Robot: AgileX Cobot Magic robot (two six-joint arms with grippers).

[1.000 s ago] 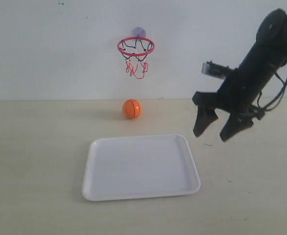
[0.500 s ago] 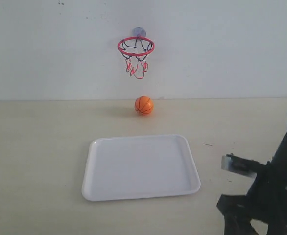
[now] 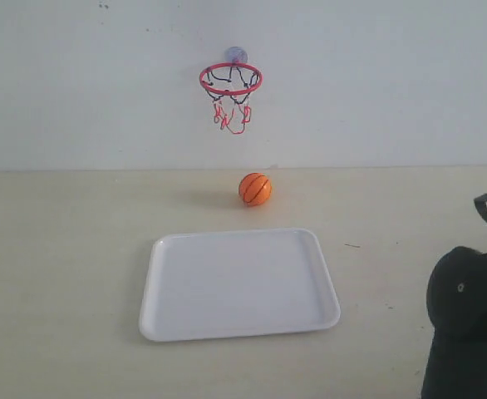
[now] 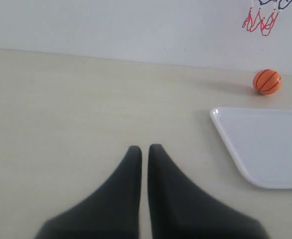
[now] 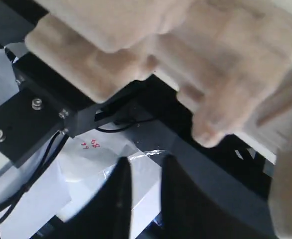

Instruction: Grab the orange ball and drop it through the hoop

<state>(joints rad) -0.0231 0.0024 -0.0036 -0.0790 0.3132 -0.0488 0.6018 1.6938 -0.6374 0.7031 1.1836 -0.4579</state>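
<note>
The orange ball [image 3: 255, 189] lies on the table behind the tray, a little right of the spot under the hoop [image 3: 230, 79], which hangs on the wall by its suction cup. From the left wrist the ball [image 4: 267, 81] shows far off, with the hoop's net [image 4: 259, 19] above it. My left gripper [image 4: 144, 149] hovers over bare table, shut with only a slit between its fingers and holding nothing. My right gripper [image 5: 144, 167] is open and empty, turned away from the table toward dark framework. Only the right arm's body [image 3: 468, 324] shows in the exterior view.
A white tray [image 3: 239, 287] lies in the middle of the table in front of the ball; its corner [image 4: 220, 119] shows in the left wrist view. A blurred pale mass [image 5: 176, 55] and black brackets with cables [image 5: 31, 119] fill the right wrist view.
The ball has rolled to the right along the back of the table. The right arm has dropped from beside the ball down to the lower right corner, its fingers gone from the exterior view.
</note>
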